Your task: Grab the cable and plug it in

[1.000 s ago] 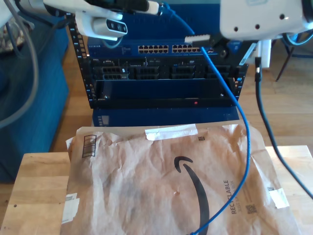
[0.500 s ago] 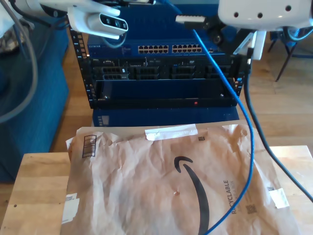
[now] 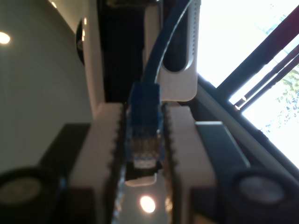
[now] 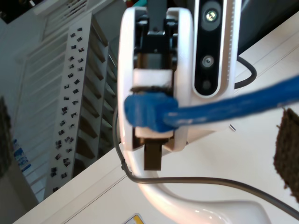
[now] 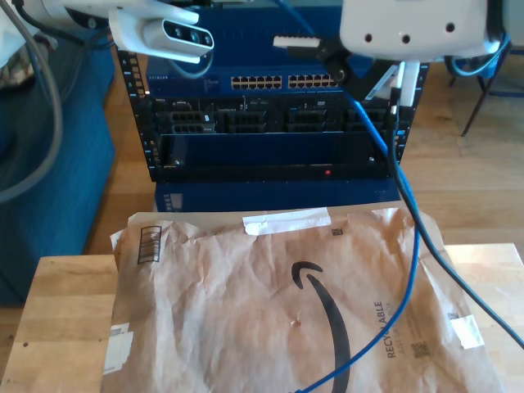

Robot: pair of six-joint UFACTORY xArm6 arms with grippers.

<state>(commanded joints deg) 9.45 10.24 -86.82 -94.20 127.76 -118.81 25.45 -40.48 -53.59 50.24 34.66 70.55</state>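
My first gripper [image 3: 142,140] is clamped on the plug [image 3: 144,140] of the cable [image 5: 413,270], serrated pads [image 3: 114,140] pressing both sides, contacts end poking clear past them. My second gripper [image 4: 152,114] is wide open and holds nothing. In the exterior view the cable runs from the first gripper, high in front of the rack [image 5: 270,131], down across the paper mailer [image 5: 246,311] on the table [image 5: 65,327] and off the lower edge. Judgement: cable is light and limp, so it sags and gives no push; the plug is rigid, its latch tab thin and probably breakable. Best hold is the plug body, sides only, tab left free. The switch [image 5: 286,82] has a row of ports; too small to tell which are occupied. The mailer lies flat; contents hidden.
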